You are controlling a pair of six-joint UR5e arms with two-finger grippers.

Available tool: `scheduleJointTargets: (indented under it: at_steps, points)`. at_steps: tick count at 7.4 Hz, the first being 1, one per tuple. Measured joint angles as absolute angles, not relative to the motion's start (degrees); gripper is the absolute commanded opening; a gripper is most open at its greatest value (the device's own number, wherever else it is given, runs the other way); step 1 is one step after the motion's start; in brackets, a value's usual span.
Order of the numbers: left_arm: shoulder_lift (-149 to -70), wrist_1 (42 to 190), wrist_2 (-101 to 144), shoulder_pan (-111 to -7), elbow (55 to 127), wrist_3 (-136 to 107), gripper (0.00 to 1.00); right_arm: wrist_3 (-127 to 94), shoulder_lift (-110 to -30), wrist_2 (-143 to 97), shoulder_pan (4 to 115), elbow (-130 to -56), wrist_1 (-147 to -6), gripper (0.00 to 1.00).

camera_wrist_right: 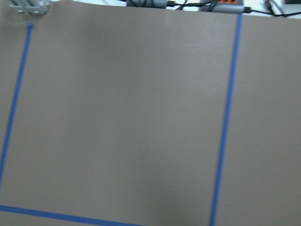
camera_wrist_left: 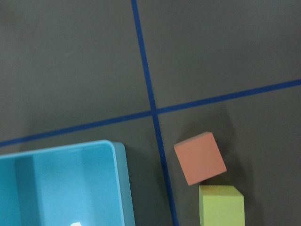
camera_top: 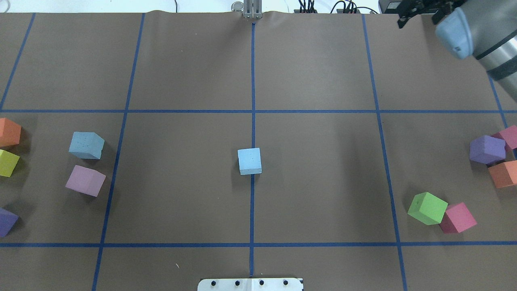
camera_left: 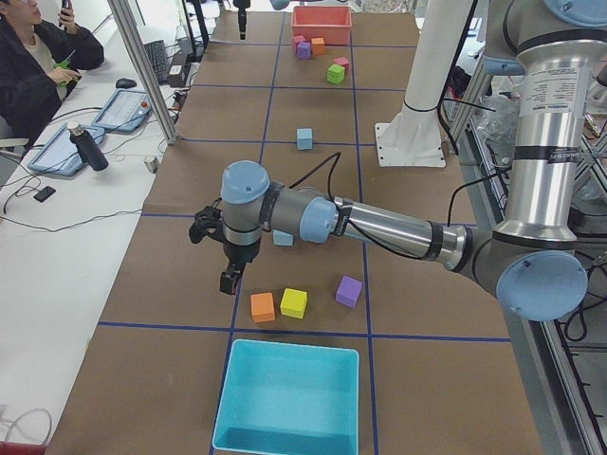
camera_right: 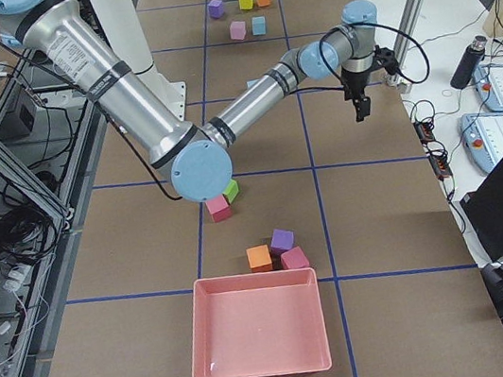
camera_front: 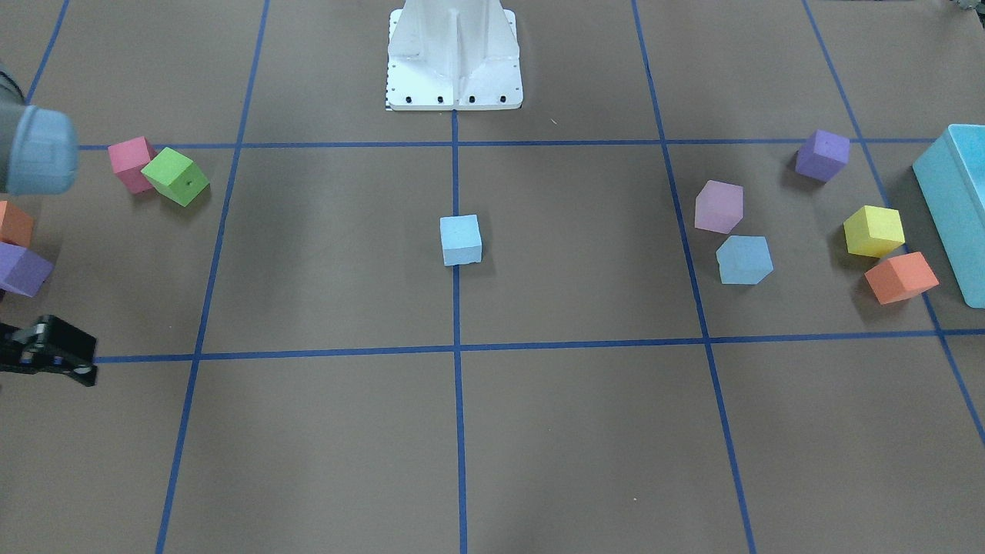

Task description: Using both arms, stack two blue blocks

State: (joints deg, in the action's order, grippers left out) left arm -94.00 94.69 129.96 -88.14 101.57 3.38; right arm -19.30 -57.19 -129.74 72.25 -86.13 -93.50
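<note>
One pale blue block [camera_front: 460, 240] sits on the centre tape line, also in the overhead view [camera_top: 249, 161]. The second blue block [camera_front: 743, 259] lies on my left side beside a mauve cube [camera_top: 85, 180], also in the overhead view [camera_top: 86, 145]. My left gripper [camera_left: 230, 281] hangs above the orange cube [camera_wrist_left: 200, 157] and yellow cube [camera_wrist_left: 221, 205], a little outward of that second block; I cannot tell whether it is open. My right gripper [camera_top: 418, 11] hovers over bare table at the far right edge, far from both blocks, and it also shows in the front view [camera_front: 54, 350]; its jaws are unclear.
A turquoise box [camera_front: 954, 200] stands at the left end and a pink tray [camera_right: 259, 326] at the right end. Green [camera_top: 427, 208], pink, purple and orange cubes cluster on the right side. The white pedestal [camera_front: 454, 54] stands at the robot's edge. An operator [camera_left: 38, 52] sits past the far edge.
</note>
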Motion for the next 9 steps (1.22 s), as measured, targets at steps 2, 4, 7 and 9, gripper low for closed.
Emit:
scheduleJointTargets:
  at_steps: [2, 4, 7, 9]
  points:
    - [-97.59, 96.20, 130.32, -87.54, 102.16, 0.42, 0.99, -3.46, -67.98, -130.31, 78.88, -87.59, -93.50, 1.00]
    - [-98.30, 98.28, 131.54, -84.68, 103.50, -1.65, 0.99, 10.10, -79.11, -128.23, 84.18, -88.35, -93.22, 1.00]
    - [-98.14, 99.44, 131.65, -74.52, 103.48, -13.61, 0.99, 18.27, -87.88, -126.47, 91.40, -88.52, -93.27, 1.00]
    - [-97.96, 100.43, 127.33, -67.59, 103.70, -26.51, 0.98, 18.25, -88.85, -125.99, 92.11, -88.30, -93.68, 1.00]
